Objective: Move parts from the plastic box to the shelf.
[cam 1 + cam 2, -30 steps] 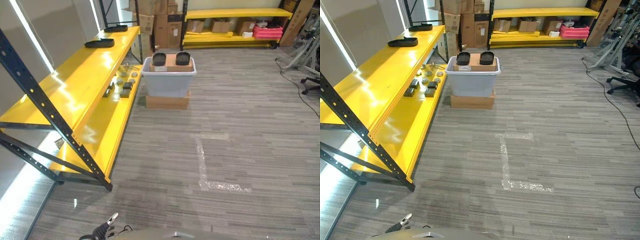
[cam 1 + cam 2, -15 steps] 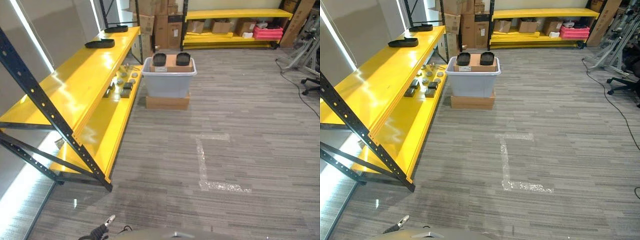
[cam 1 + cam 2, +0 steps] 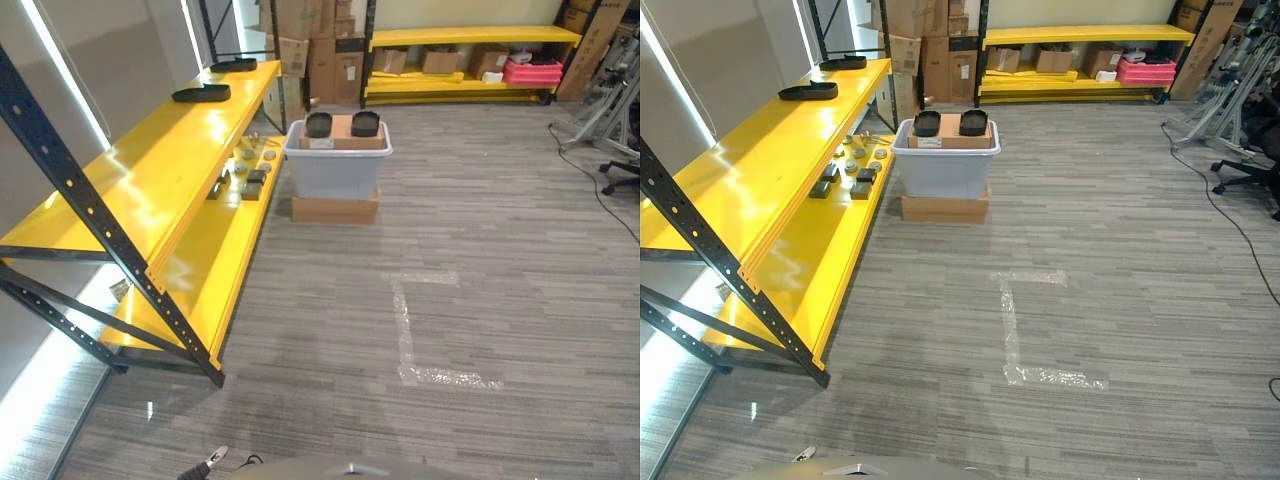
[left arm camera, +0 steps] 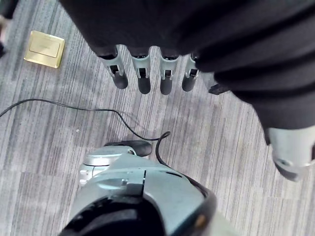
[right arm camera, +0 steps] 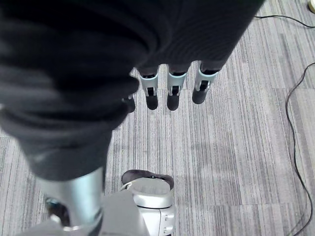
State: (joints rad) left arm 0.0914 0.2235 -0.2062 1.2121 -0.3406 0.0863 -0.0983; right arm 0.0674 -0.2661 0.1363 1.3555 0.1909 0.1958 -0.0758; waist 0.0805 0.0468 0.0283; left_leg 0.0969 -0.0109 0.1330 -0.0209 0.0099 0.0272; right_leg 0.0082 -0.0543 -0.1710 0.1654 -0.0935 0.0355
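My left hand (image 4: 162, 73) and right hand (image 5: 170, 91) hang with fingers straight and empty; the plastic box (image 3: 335, 165) sits well ahead, roughly equally far from both.

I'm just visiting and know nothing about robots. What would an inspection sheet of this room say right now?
Surface: grey striped carpet with pale tape marks.
Job's things: grey plastic box on a flat cardboard box, two black parts on top; small parts on the yellow shelf.
Clutter: cardboard boxes at the back.
Hands: left hand and right hand open, empty, hanging over the floor.
Cables: black cable on the floor at right.
Surroundings: far yellow rack, pink crate, brass floor plate.
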